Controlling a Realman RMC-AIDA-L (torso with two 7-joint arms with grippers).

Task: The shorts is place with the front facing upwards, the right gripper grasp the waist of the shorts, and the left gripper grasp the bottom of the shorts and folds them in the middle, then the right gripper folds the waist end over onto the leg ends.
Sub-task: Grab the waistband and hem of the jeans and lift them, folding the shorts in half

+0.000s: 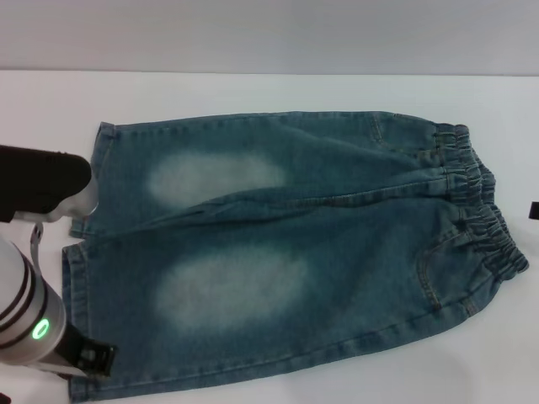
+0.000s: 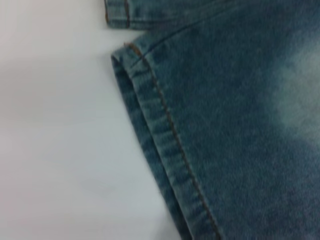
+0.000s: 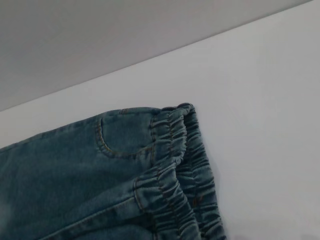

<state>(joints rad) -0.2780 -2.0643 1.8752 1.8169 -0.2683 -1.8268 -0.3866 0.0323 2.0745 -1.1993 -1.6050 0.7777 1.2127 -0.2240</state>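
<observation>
The blue denim shorts [image 1: 286, 252] lie flat and spread open on the white table, front up, with two pale faded patches. The ruched waist [image 1: 482, 215] is at the right and fills much of the right wrist view as the waist [image 3: 175, 170]. The bottom hems [image 1: 80, 278] are at the left, and the left wrist view looks closely at one stitched hem [image 2: 160, 140]. My left gripper [image 1: 80, 366] hangs beside the leg ends, on the arm with the green ring [image 1: 38, 328]. Only a black sliver of the right gripper [image 1: 534, 210] shows, at the right edge beside the waist.
The white table [image 1: 253, 93] runs to a back edge against a grey wall [image 1: 269, 34]. Bare tabletop lies beside the waist [image 3: 260, 100] and beside the hem [image 2: 60, 150].
</observation>
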